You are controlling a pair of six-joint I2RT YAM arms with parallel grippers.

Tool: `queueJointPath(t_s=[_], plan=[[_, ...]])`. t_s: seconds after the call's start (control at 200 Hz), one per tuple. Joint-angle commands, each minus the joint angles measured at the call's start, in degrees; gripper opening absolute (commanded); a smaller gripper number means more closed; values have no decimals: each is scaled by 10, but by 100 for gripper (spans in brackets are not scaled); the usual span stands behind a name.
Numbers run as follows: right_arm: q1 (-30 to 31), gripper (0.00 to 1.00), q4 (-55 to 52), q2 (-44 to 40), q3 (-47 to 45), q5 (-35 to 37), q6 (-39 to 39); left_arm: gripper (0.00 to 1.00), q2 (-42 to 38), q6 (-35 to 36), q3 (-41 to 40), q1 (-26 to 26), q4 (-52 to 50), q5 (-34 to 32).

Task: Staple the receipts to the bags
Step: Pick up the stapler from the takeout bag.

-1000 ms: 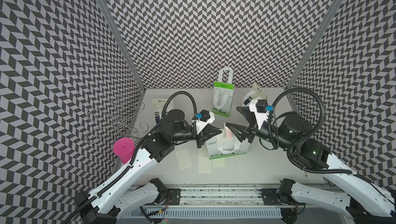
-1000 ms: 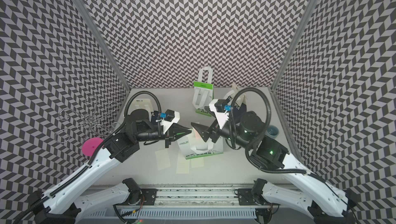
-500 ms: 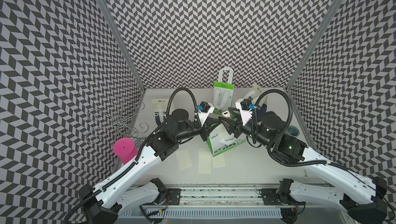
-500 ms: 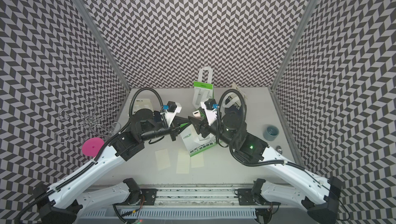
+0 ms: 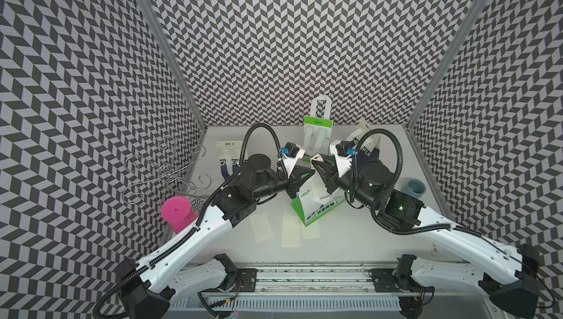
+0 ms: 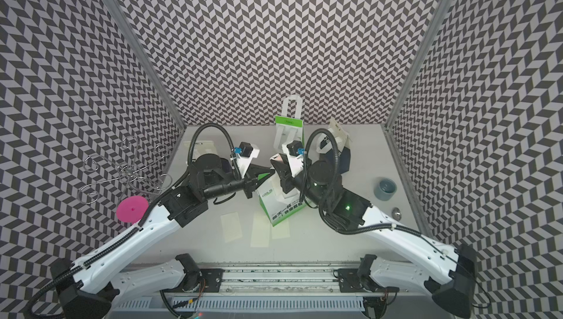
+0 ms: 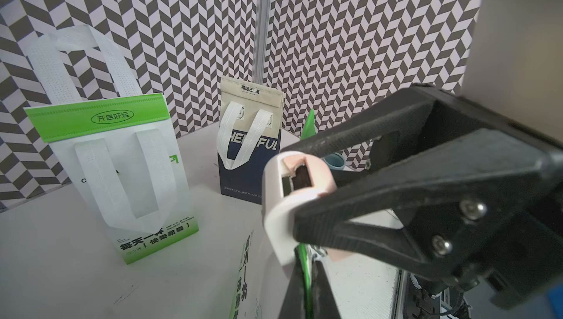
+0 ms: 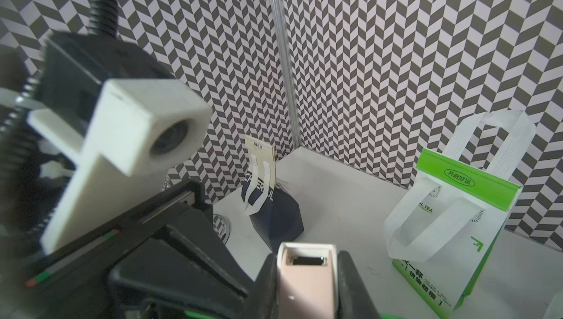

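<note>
Green bag (image 5: 320,210), rim obscured from above: my left gripper (image 7: 304,271) pinched on it, right gripper (image 8: 307,267) clamping stapler (image 8: 304,293) alongside.

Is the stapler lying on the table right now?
No, the stapler is clamped between the fingers of the right end effector.

bright, even light from overhead in both top views; i see only soft shadows on the table (image 5: 350,241). my wrist views bend the walls (image 7: 365,27) at the edges. up close, the left arm's camera mount (image 8: 122,149) blurs; the rear green bag (image 8: 451,241) is sharp.
</note>
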Motion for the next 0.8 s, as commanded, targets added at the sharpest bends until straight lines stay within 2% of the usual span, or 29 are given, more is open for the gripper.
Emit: queueJointPath(t_s=[0.0, 0.205, 0.486, 0.691, 0.796], plan=[[3, 5, 94, 3, 16, 44, 22, 0, 7, -18, 23, -3, -5, -4], [-5, 1, 110, -27, 33, 102, 40, 0, 17, -28, 27, 0, -21, -50], [-30, 1, 47, -92, 4, 109, 78, 0, -1, -52, 51, 4, -62, -87], [-45, 1, 43, -131, -47, 120, 95, 0, -41, -74, 78, 8, -128, -197], [-54, 1, 38, -137, -55, 114, 103, 0, -48, -76, 89, 44, -143, -221]])
